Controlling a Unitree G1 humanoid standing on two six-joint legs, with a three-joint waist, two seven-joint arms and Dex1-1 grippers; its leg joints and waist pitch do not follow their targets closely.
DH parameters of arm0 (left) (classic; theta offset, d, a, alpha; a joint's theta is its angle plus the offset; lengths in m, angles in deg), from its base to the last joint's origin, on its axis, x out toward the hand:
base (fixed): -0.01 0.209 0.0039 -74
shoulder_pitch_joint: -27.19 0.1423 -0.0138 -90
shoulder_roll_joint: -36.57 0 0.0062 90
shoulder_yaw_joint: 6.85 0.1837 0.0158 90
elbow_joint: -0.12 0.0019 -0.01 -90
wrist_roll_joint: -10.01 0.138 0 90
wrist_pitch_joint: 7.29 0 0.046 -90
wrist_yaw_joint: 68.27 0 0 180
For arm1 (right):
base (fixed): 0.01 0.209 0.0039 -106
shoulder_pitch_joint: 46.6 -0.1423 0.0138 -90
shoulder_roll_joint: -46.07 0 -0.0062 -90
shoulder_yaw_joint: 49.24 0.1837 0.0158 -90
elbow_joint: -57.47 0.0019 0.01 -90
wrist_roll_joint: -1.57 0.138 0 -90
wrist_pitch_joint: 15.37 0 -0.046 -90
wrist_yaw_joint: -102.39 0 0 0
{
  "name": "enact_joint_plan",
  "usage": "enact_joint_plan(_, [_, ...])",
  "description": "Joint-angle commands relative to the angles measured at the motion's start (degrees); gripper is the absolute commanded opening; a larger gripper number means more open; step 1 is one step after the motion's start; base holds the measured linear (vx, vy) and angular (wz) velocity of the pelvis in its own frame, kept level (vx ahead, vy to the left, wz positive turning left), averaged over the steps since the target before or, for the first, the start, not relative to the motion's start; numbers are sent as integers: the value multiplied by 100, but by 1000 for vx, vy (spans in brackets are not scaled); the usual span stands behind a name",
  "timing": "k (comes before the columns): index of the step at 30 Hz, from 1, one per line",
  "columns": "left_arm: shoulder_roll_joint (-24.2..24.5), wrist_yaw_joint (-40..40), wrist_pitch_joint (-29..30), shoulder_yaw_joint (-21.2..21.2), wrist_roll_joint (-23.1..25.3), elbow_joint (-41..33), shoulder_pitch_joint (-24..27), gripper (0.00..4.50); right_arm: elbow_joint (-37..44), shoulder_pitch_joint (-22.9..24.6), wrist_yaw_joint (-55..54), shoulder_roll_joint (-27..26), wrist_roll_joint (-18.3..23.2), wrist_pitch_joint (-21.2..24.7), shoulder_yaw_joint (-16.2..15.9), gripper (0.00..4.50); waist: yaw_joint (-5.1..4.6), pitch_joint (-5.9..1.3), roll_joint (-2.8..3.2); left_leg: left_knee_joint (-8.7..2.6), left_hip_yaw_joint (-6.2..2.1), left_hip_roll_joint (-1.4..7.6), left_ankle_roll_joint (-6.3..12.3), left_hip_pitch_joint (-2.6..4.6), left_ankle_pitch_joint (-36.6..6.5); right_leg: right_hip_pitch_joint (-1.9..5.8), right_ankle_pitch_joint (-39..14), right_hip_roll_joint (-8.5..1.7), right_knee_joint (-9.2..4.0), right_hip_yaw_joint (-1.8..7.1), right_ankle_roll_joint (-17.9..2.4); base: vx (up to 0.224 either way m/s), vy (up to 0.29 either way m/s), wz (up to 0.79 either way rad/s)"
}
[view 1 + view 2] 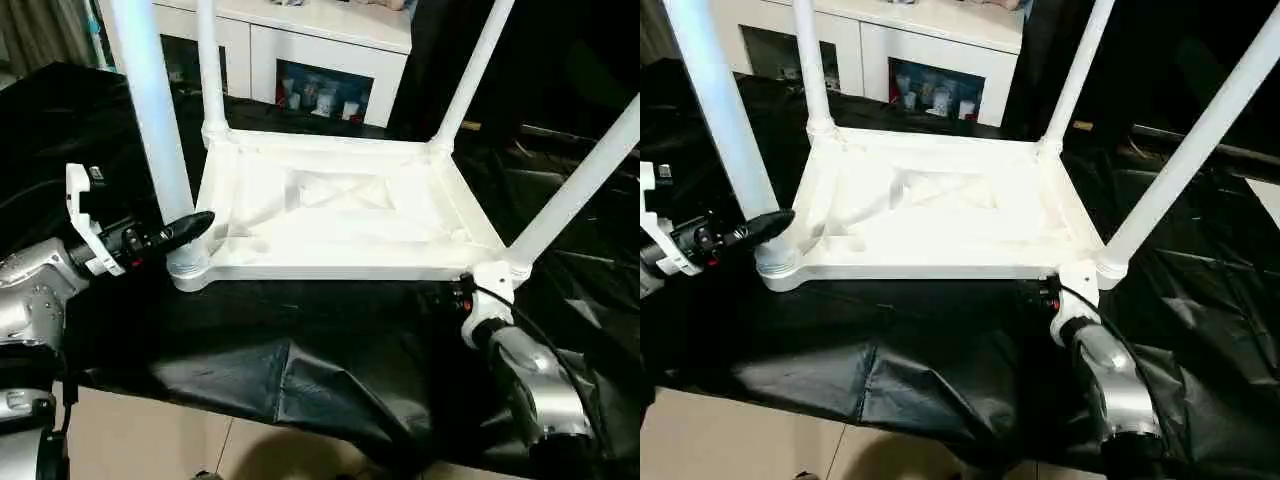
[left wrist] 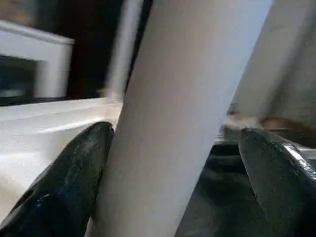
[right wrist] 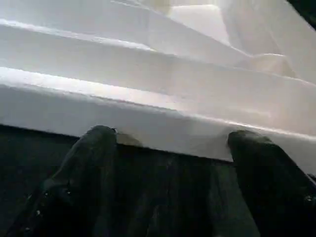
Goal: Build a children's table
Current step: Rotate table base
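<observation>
The children's table [image 1: 340, 215] lies upside down on the black-draped work table [image 1: 300, 370], all four legs up. My left gripper [image 2: 173, 148] straddles the near-left leg [image 1: 155, 120], fingers spread and not clamped; my right gripper [image 3: 168, 148] gapes empty just before the near rim. I judge it light, stiff, slick plastic, best held low on a leg.

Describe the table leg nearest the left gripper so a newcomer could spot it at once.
On the black-draped work table the white children's table lies upside down, four legs pointing up. Take the near-left corner: that leg stands between the left gripper's open black fingers, unlike the other three.
</observation>
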Motion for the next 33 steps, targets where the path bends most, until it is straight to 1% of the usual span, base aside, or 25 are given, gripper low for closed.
enact_joint_plan(1, [-11,342,496,255,-311,-431,81,447,-82,-138,121,71,-42,52,-6,380,6,-341,157,-437,116,-54,-156,108,-1774,275,-1562,-88,-385,126,-1013,0,0,0])
enact_joint_plan(3, [30,559,829,359,-451,-591,135,447,-147,-209,218,102,-23,47,-17,380,7,-340,137,-440,115,-60,-149,96,-1755,288,-1542,-75,-394,123,-996,0,0,0])
enact_joint_plan(5, [41,597,952,420,-513,-716,186,447,-178,-236,279,123,-26,42,-35,380,13,-344,153,-437,116,-64,-157,95,-1706,300,-1473,-71,-394,126,-980,0,0,0])
enact_joint_plan(6, [58,666,1214,576,-638,-1095,343,447,-243,-279,408,158,-26,15,-47,380,14,-339,151,-439,116,-63,-159,96,-1718,299,-1495,-67,-401,124,-974,0,0,0])
enact_joint_plan(7, [60,677,1334,702,-700,-1351,438,447,-274,-294,479,187,-27,-10,-55,380,20,-344,161,-439,109,-51,-170,94,-1725,310,-1470,-77,-383,123,-988,0,0,0])
enact_joint_plan(8, [60,677,1334,702,-700,-1351,438,447,-274,-294,479,187,-27,-10,-55,380,22,-344,159,-443,108,-47,-176,88,-1719,317,-1465,-77,-382,122,-992,0,0,0])
enact_joint_plan(9, [47,663,1465,901,-760,-1714,539,447,-314,-314,555,220,-13,-33,-52,380,23,-342,160,-437,119,-56,-162,105,-1702,299,-1442,-57,-393,121,-991,0,0,0])
enact_joint_plan(10, [34,647,1495,969,-765,-1830,558,447,-328,-322,570,228,-3,-39,-47,380,18,-344,158,-438,114,-54,-161,90,-1674,315,-1378,-57,-383,120,-1011,0,0,0])
enact_joint_plan(11, [-38,578,1667,1036,-850,-2099,567,447,-380,-355,609,240,7,-70,-45,380,18,-344,139,-430,124,-53,-147,96,-1664,311,-1372,-55,-383,123,-1006,0,0,0])
enact_joint_plan(14, [-177,531,1754,1255,-859,-2439,499,447,-428,-408,674,227,7,-100,-62,380,17,-341,119,-425,126,-66,-155,75,-1653,321,-1539,-58,-400,122,-948,0,0,0])
enact_joint_plan(15, [-255,519,1805,1349,-863,-2545,432,447,-468,-454,715,206,0,-123,-82,380,6,-342,108,-420,124,-67,-159,75,-1651,319,-1662,-57,-414,122,-882,0,0,0])
enact_joint_plan(16, [-271,516,1812,1364,-862,-2556,417,447,-476,-464,722,201,0,-128,-86,380,6,-342,108,-420,124,-67,-159,75,-1651,319,-1662,-57,-414,122,-882,0,0,0])
enact_joint_plan(17, [-346,491,1811,1417,-854,-2577,346,447,-506,-505,751,179,0,-137,-104,380,-12,-339,106,-418,123,-75,-169,71,-1661,311,-1748,-47,-426,119,-833,0,0,0])
enact_joint_plan(19, [-505,456,1771,1526,-766,-2553,170,447,-610,-639,854,112,-9,-176,-158,380,-42,-342,130,-418,114,-85,-184,64,-1710,312,-1826,-42,-433,114,-806,0,0,0])
enact_joint_plan(20, [-545,444,1759,1556,-739,-2541,124,447,-648,-683,893,91,-8,-188,-176,380,-51,-355,121,-407,115,-84,-187,73,-1700,312,-1800,-45,-433,114,-813,0,0,0])
enact_joint_plan(21, [-653,384,1722,1649,-670,-2515,10,447,-761,-817,1046,31,5,-215,-242,380,-84,-346,118,-411,107,-88,-188,52,-1712,319,-1821,-41,-435,109,-819,0,0,0])
enact_joint_plan(22, [-716,354,1664,1696,-608,-2459,-45,447,-808,-877,1151,5,8,-221,-293,380,-86,-350,128,-410,103,-87,-193,58,-1733,320,-1862,-46,-438,105,-816,0,0,0])
enact_joint_plan(24, [-761,335,1620,1730,-562,-2411,-88,447,-848,-923,1224,-13,9,-227,-327,380,-119,-338,105,-417,93,-89,-187,27,-1797,332,-2069,-47,-464,92,-747,0,0,0])
enact_joint_plan(25, [-823,291,1557,1783,-481,-2361,-138,447,-923,-985,1311,-31,-27,-268,-389,380,-132,-343,105,-410,88,-90,-191,24,-1825,329,-2231,-57,-478,89,-692,0,0,0])
enact_joint_plan(26, [-848,269,1533,1806,-450,-2340,-160,447,-962,-1014,1345,-37,-44,-287,-413,380,-141,-347,106,-407,84,-87,-197,19,-1822,329,-2268,-65,-479,89,-678,0,0,0])
enact_joint_plan(27, [-965,236,1450,1915,-334,-2216,-267,447,-1117,-1143,1492,-84,-105,-361,-509,380,-158,-351,97,-401,89,-89,-179,28,-1794,311,-2247,-54,-487,91,-703,0,0,0])
enact_joint_plan(29, [-1062,220,1302,2037,-174,-2070,-380,447,-1274,-1275,1558,-115,-180,-422,-574,380,-159,-351,102,-395,93,-91,-169,40,-1795,305,-2240,-57,-493,93,-721,0,0,0])
enact_joint_plan(31, [-1158,199,1213,2124,-90,-1966,-482,447,-1437,-1396,1580,-133,-242,-491,-595,380,-172,-360,90,-399,87,-81,-159,23,-1706,323,-2109,-62,-470,95,-775,0,0,0])
enact_joint_plan(32, [-1202,184,1183,2149,-66,-1933,-521,447,-1497,-1439,1588,-141,-258,-514,-598,380,-175,-359,86,-398,91,-83,-143,24,-1702,316,-2094,-58,-478,94,-782,0,0,0])
enact_joint_plan(33, [-1253,186,1180,2174,-59,-1910,-562,447,-1583,-1496,1622,-153,-267,-544,-597,380,-177,-367,91,-388,95,-80,-135,42,-1692,312,-2017,-61,-464,95,-842,0,0,0])
